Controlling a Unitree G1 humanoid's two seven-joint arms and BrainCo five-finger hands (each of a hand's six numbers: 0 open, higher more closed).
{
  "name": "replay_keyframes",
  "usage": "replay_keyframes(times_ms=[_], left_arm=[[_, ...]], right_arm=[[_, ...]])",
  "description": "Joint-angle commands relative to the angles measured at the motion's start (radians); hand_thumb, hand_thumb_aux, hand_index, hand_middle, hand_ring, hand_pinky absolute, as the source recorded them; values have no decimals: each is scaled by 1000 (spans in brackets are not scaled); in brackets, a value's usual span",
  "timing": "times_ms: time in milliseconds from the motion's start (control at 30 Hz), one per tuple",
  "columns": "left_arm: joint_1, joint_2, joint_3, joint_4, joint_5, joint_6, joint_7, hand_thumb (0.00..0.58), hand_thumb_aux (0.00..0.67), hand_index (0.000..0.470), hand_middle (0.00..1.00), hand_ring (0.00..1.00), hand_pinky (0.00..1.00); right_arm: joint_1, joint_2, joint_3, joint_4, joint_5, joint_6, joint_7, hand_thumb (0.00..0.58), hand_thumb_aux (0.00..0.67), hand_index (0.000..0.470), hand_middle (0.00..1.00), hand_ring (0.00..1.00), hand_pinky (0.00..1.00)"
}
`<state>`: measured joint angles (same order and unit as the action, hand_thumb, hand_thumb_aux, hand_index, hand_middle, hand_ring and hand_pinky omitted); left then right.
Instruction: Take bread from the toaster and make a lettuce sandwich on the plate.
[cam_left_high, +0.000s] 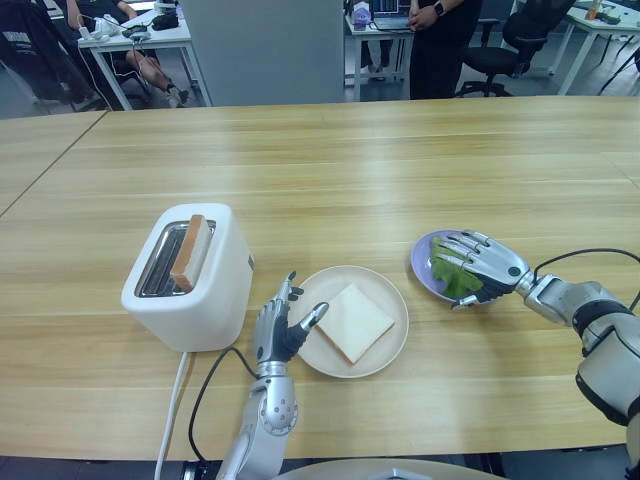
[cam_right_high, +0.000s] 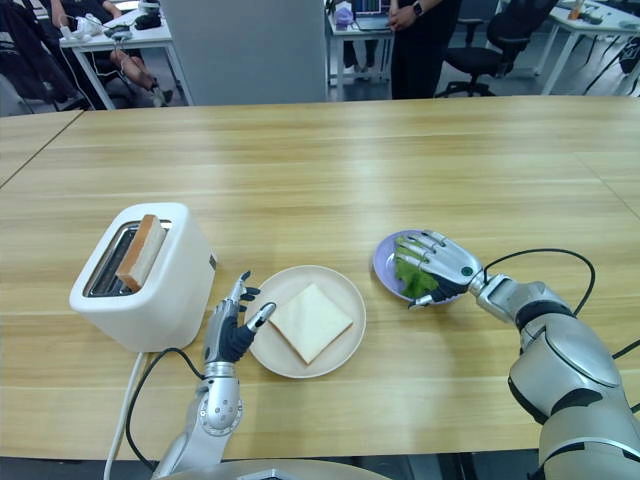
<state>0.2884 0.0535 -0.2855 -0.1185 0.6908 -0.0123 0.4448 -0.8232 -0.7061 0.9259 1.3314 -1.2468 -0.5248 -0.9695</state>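
Note:
A white toaster (cam_left_high: 195, 285) stands at the left with one slice of bread (cam_left_high: 190, 252) upright in its slot. A beige plate (cam_left_high: 390, 345) beside it carries a flat slice of white bread (cam_left_high: 352, 322). My left hand (cam_left_high: 282, 330) is open, held upright between the toaster and the plate's left rim, holding nothing. To the right, a small purple dish (cam_left_high: 420, 265) holds green lettuce (cam_left_high: 455, 280). My right hand (cam_left_high: 480, 264) lies over the dish with its fingers spread over the lettuce.
The toaster's cable (cam_left_high: 205, 395) runs off the table's front edge near my left arm. A black cable (cam_left_high: 585, 255) trails by my right forearm. Wide bare wooden table lies behind the toaster and dishes.

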Motion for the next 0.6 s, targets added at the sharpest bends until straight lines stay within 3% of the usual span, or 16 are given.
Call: replay_keyframes(times_ms=[33,400,433,467,533,567,600], left_arm=[[11,0,-3,7,-3,1,-2,0,0,0,349,349,349],[39,-1,-7,-5,-1,-2,1,0,0,0,357,357,357],[40,-1,-7,-5,-1,-2,2,0,0,0,357,357,357],[42,-1,-7,-6,-2,-2,2,0,0,0,357,357,357],[48,-1,-6,-10,-1,-1,3,0,0,0,357,357,357],[52,-2,-6,-13,-1,-1,3,0,0,0,357,357,357],[55,-2,-6,-15,-1,0,4,0,0,0,357,357,357]], right_arm=[[-2,10,-4,17,22,15,38,0,0,0,0,0,0],[1,-3,-34,45,87,68,170,0,0,0,0,0,0],[3,-4,-34,47,89,74,181,112,68,47,0,0,0],[5,-6,-34,47,91,78,191,183,116,79,0,0,0],[7,-7,-32,48,97,82,209,205,131,90,0,0,0],[9,-7,-28,47,96,84,215,452,355,244,0,0,0],[10,-6,-26,47,95,85,222,452,355,244,0,0,0]])
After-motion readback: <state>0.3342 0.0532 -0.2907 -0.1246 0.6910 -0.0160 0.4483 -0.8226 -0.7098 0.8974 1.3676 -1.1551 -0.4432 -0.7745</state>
